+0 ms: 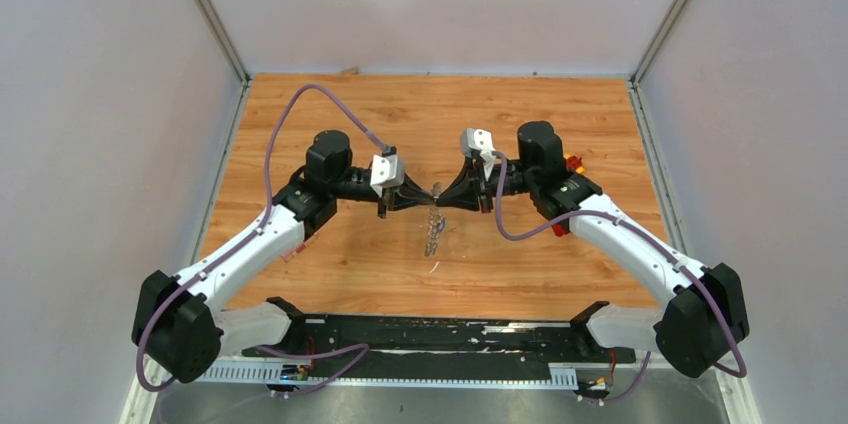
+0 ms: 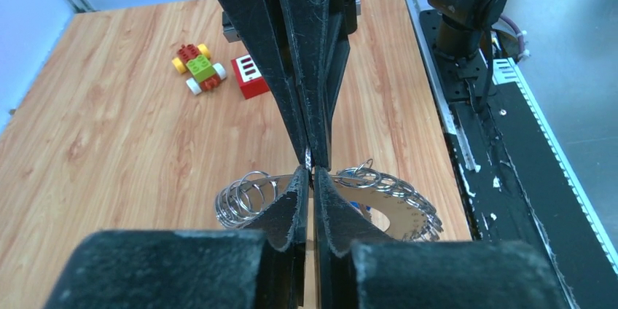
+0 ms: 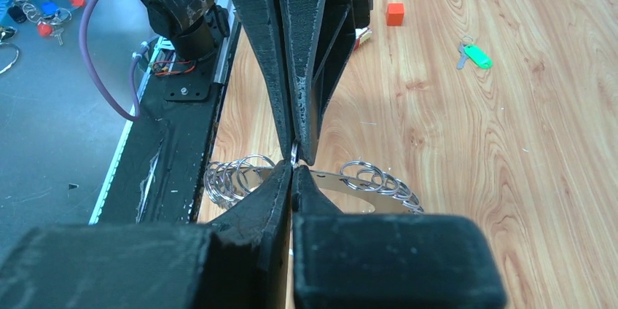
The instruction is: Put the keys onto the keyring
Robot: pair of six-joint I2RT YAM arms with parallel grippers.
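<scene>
The keyring (image 1: pixel 433 231), a thin silver plate ring strung with many small wire rings, hangs on edge above the table's middle. My left gripper (image 1: pixel 428 198) and right gripper (image 1: pixel 445 196) meet tip to tip at its top edge, both shut on it. In the left wrist view my left gripper (image 2: pixel 312 172) pinches the keyring (image 2: pixel 399 210) with the right fingers (image 2: pixel 321 105) opposite. A bit of blue (image 2: pixel 358 207) shows behind the plate. In the right wrist view my right gripper (image 3: pixel 293 167) nips the keyring (image 3: pixel 350 189). A green key (image 3: pixel 477 55) lies flat on the wood, far away.
A small toy car (image 2: pixel 198 68) and a red block with white squares (image 2: pixel 249 76) lie on the wood past the right arm. An orange cube (image 3: pixel 395 14) sits beyond the left arm. The black base rail (image 1: pixel 440 336) runs along the near edge.
</scene>
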